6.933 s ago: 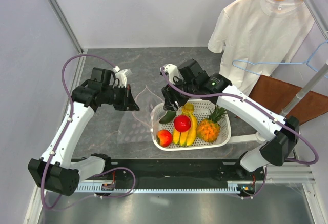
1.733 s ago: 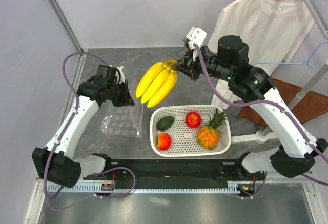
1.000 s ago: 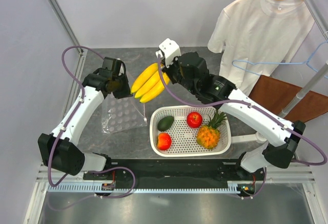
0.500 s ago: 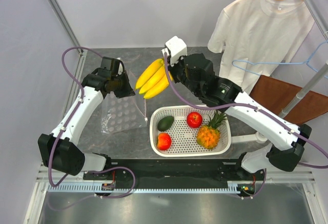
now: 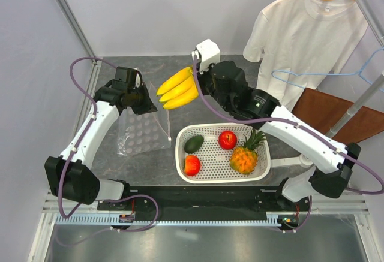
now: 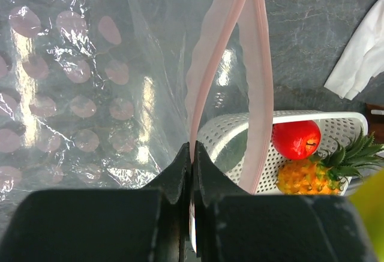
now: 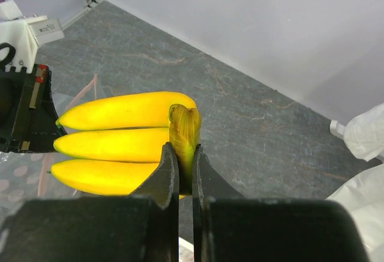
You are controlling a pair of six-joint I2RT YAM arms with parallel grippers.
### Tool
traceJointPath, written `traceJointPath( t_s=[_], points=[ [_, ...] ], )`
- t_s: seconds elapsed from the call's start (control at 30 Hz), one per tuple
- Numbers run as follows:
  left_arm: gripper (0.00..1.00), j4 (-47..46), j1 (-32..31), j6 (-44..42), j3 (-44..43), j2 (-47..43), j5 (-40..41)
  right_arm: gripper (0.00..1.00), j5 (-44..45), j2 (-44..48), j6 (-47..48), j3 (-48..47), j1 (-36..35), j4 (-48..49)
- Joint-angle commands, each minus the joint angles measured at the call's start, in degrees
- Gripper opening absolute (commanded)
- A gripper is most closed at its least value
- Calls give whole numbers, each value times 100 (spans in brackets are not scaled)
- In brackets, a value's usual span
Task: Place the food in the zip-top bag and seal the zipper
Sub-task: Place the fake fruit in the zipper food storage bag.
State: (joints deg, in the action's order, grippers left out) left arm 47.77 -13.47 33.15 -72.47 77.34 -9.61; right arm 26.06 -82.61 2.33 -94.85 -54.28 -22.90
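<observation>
Right gripper (image 7: 185,154) pinches banana bunch (image 7: 120,136) by its stem, above the worktop's (image 5: 162,64) far middle. Left gripper (image 6: 192,153) pinches one zipper (image 6: 207,70) lip of the bag (image 6: 78,94), worktop's left side. Mouth looks narrow: feed banana tips first, lip held high.

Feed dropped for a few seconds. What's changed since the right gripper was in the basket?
The right gripper took the bananas by the stem, lifted them out of the basket and carried them left toward the bag. The left gripper stays shut on the bag's zipper; avocado, apple, pineapple and red-orange fruit remain in the basket.
</observation>
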Motion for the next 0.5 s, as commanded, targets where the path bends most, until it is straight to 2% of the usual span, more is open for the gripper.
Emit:
traceJointPath(
  t_s=[0.0, 0.27, 0.47],
  points=[
    [2, -233, 3, 218, -110, 18, -68, 0, 224, -299, -224, -289, -91, 4],
    [2, -382, 3, 385, -48, 79, -94, 0, 531, -783, -224, -394, -425, 13],
    [2, -470, 3, 465, -75, 124, -287, 0, 1400, -1222, 267, -412, -768, 127]
  ],
)
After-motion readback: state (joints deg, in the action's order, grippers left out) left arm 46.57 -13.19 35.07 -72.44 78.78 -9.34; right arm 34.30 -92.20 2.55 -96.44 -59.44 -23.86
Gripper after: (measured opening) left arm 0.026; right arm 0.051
